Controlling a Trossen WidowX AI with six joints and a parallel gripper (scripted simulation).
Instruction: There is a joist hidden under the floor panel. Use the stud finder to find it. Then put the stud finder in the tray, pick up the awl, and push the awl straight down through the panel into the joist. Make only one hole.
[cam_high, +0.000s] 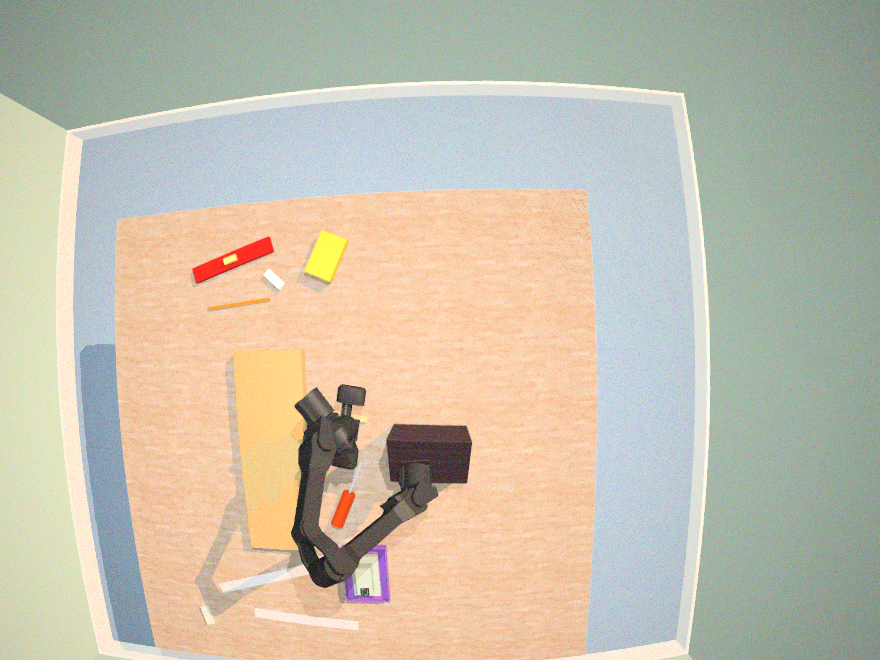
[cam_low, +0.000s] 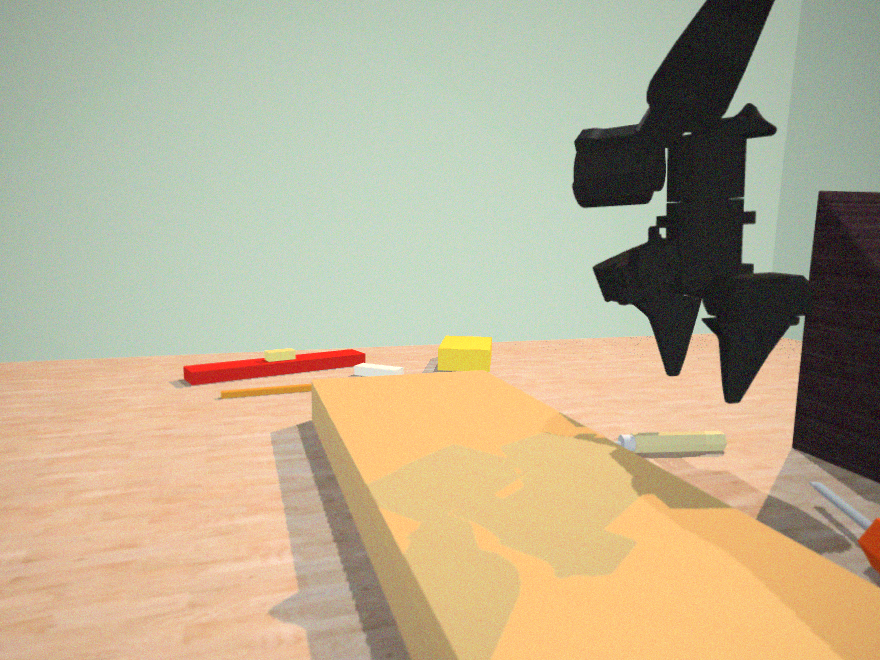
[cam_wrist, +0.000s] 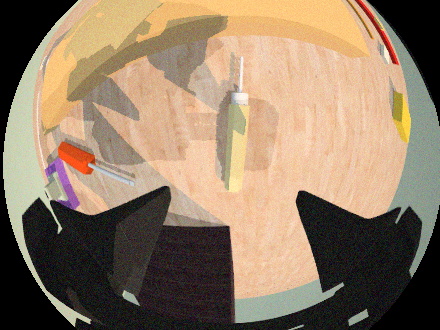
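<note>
The awl (cam_low: 675, 442) (cam_wrist: 238, 145), with a pale yellow handle and thin metal tip, lies on the table beside the floor panel (cam_high: 268, 397) (cam_low: 426, 426) (cam_wrist: 300, 30). In the wrist view its tip points towards the panel. My gripper (cam_low: 702, 387) (cam_wrist: 236, 196) is open and empty, pointing down above the awl, with its fingertips clear of the handle. In the top view the arm hides most of the awl. The pale stud finder (cam_high: 367, 574) lies in the purple tray (cam_high: 385, 568) (cam_wrist: 67, 185), partly hidden by the arm. No hole shows in the visible part of the panel.
An orange screwdriver (cam_high: 343, 508) (cam_wrist: 76, 158) lies between the panel and a tall dark block (cam_high: 428, 454) (cam_low: 842, 319) (cam_wrist: 200, 270). A red level (cam_high: 248, 252), yellow block (cam_high: 326, 255), white piece (cam_high: 273, 279) and orange stick (cam_high: 238, 304) lie beyond the panel. White strips lie near the tray.
</note>
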